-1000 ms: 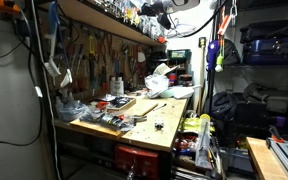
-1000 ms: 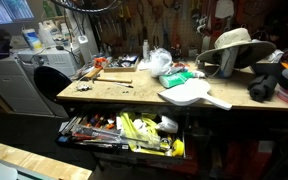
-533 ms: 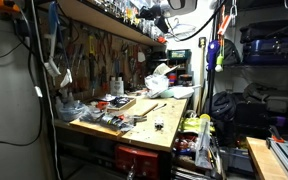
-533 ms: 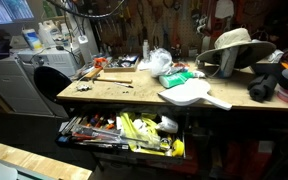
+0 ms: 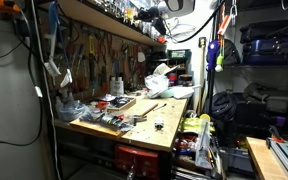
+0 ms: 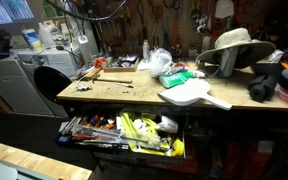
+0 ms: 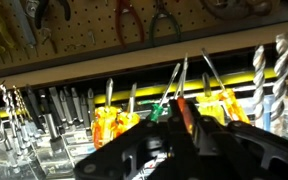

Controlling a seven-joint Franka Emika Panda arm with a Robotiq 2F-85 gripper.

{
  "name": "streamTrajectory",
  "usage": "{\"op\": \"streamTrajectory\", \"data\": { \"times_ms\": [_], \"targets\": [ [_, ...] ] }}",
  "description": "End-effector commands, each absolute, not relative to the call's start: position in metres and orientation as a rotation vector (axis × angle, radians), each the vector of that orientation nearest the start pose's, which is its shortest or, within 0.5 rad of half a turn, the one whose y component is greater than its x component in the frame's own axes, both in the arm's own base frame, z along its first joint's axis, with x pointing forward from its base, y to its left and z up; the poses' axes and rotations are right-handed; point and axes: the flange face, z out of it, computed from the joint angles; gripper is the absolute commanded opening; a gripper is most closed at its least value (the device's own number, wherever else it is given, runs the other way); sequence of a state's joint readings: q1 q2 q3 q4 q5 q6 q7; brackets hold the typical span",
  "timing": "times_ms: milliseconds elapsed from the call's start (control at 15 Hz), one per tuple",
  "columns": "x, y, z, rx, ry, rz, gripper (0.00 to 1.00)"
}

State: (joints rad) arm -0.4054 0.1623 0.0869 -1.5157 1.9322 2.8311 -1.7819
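In the wrist view my gripper (image 7: 181, 106) is close against a tool rack above a pegboard. Its two black fingers are shut on the orange handle of a screwdriver (image 7: 183, 114), whose metal shaft points down. A green-handled screwdriver (image 7: 161, 111) stands just left of it. More orange-handled screwdrivers (image 7: 114, 125) stand in the same row on both sides. In an exterior view the gripper (image 5: 147, 17) is high up at the shelf above the workbench (image 5: 169, 125). The gripper itself is not visible in the other exterior view.
Pliers (image 7: 129, 20) hang on the pegboard below the rack, and drill bits (image 7: 269, 80) stand at its right end. The wooden bench (image 6: 124, 92) carries scattered tools, a white bag (image 6: 159, 62) and a hat (image 6: 234, 45). A drawer (image 6: 124, 130) full of tools stands open below.
The arm has shifted only slightly at the shelf. Nothing on the bench has moved.
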Motion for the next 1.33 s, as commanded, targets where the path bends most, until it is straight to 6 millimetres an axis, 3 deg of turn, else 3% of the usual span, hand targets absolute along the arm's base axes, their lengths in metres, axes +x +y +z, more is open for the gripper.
{"op": "streamTrajectory", "data": {
  "times_ms": [0,400,467,1200,1267],
  "targets": [
    [0.606,-0.249,0.643,-2.094,0.277,-2.143,0.02],
    [0.605,-0.249,0.652,-2.088,0.25,-2.16,0.02],
    [0.605,-0.249,0.653,-2.085,0.249,-2.164,0.09],
    [0.605,-0.249,0.653,-2.086,0.249,-2.163,0.09],
    [0.605,-0.249,0.653,-2.086,0.249,-2.163,0.02]
  ]
}}
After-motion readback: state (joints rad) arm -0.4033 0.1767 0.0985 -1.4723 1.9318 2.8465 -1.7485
